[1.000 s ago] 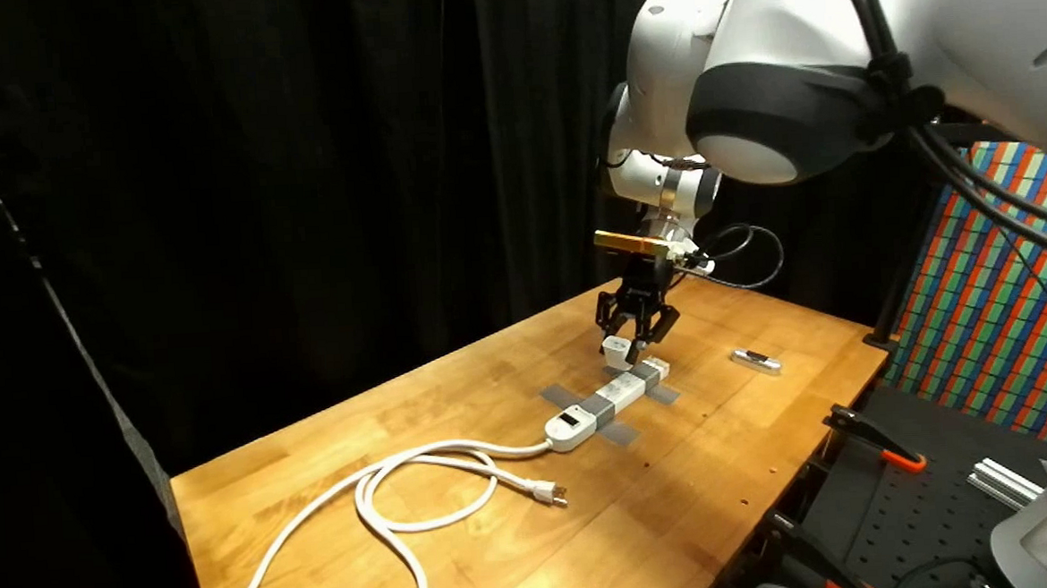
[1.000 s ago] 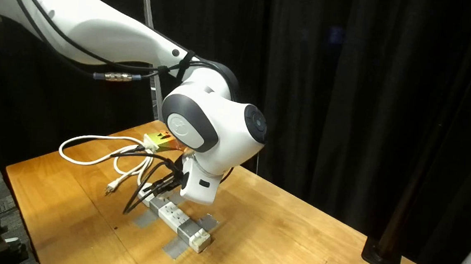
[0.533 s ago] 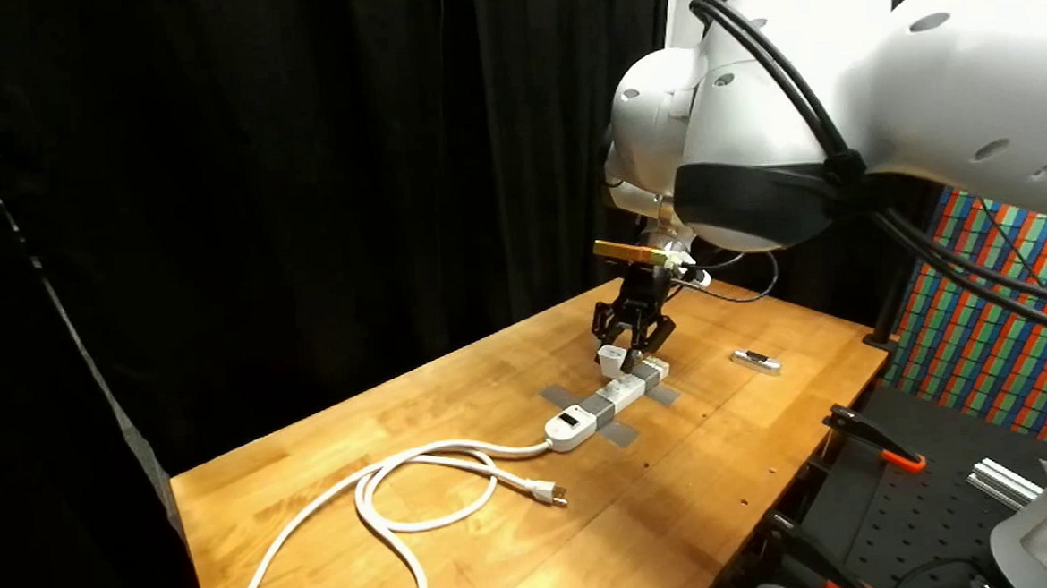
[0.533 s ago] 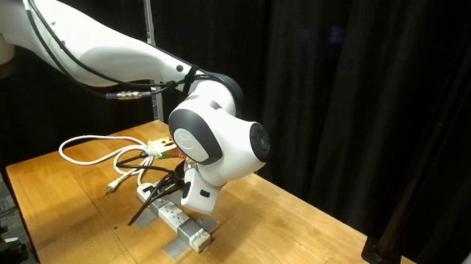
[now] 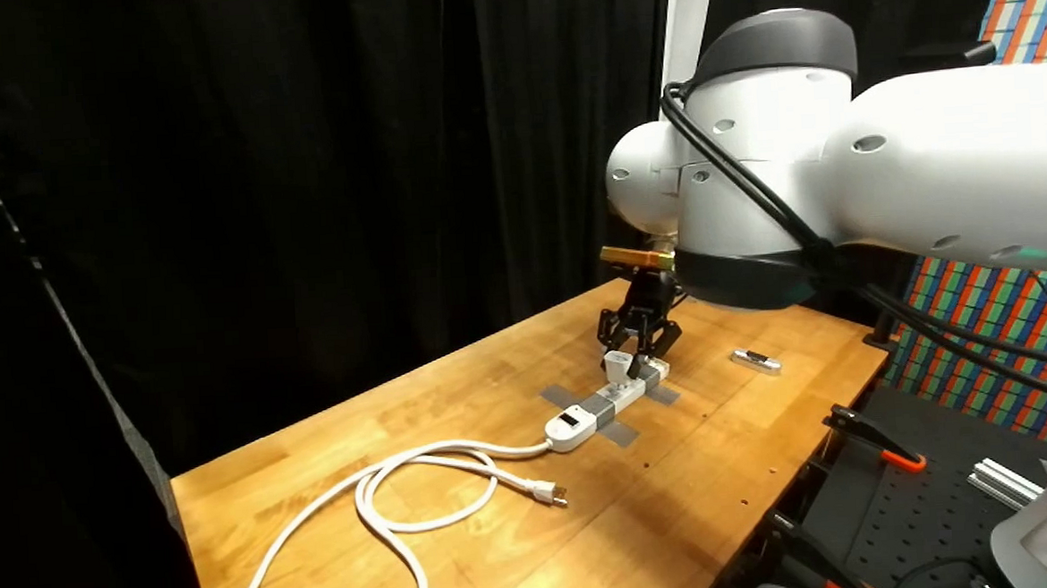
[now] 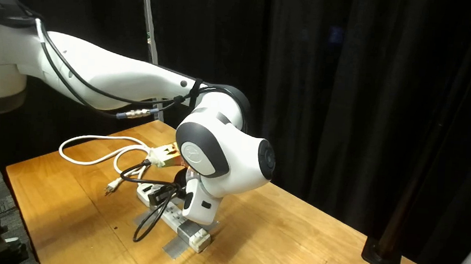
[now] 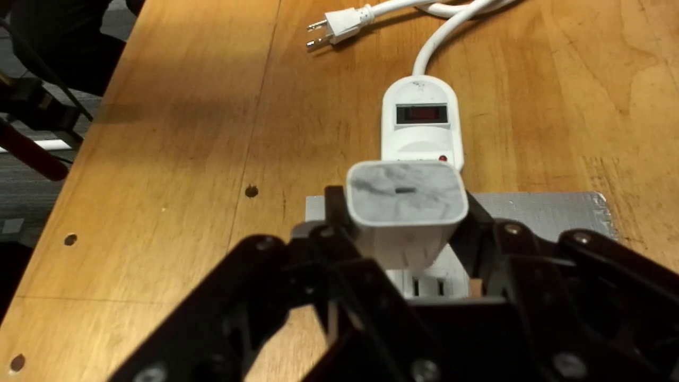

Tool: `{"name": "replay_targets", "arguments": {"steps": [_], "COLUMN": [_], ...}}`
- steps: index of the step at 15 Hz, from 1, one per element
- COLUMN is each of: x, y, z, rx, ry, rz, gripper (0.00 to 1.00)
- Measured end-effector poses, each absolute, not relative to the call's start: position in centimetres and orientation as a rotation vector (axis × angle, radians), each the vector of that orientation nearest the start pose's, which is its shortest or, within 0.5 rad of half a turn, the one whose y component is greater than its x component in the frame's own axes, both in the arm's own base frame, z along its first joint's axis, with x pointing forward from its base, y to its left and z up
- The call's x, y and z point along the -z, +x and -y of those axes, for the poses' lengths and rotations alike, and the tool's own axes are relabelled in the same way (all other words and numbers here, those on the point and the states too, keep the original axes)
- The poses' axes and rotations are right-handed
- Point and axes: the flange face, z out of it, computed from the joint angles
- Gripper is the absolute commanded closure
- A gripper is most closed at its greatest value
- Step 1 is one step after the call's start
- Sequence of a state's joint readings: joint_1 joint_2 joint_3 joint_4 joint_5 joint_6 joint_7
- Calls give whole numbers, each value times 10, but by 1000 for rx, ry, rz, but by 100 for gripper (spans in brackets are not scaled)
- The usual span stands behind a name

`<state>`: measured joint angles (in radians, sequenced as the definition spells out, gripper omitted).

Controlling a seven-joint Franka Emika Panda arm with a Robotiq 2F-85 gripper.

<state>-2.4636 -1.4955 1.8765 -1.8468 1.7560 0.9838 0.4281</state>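
My gripper (image 5: 629, 365) is shut on a white charger block (image 5: 619, 364), with one finger on each side. In the wrist view the block (image 7: 406, 196) shows a grey marbled face with a small slot. It is just above or at the white power strip (image 5: 571, 428); I cannot tell whether its prongs are in a socket. The strip also shows in the other views, with its red switch (image 7: 423, 113) in the wrist view and sockets (image 6: 173, 215) in an exterior view. There, the arm and cables hide the block and most of the gripper.
Grey tape (image 5: 619, 432) holds the strip to the wooden table (image 5: 493, 394). A white cord (image 5: 380, 472) and plug (image 5: 545, 491) lie beyond one end. A small silver-and-black object (image 5: 755, 360) lies nearby. Clamps (image 5: 876, 437) grip the edge. A black post base (image 6: 382, 256) stands at a corner.
The arm has come down, carrying the gripper and charger block lower onto or close above the strip. The grip on the block looks the same. The strip and cord have not moved.
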Motion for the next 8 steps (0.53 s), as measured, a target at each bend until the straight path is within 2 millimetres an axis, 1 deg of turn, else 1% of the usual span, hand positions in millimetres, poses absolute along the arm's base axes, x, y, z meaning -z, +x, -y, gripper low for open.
{"name": "replay_targets", "arguments": {"steps": [8], "x": [-80], "y": [530], "z": [127], "rx": [-1016], "ry": [-1759], "rz": [-1719], "gripper": [77]}}
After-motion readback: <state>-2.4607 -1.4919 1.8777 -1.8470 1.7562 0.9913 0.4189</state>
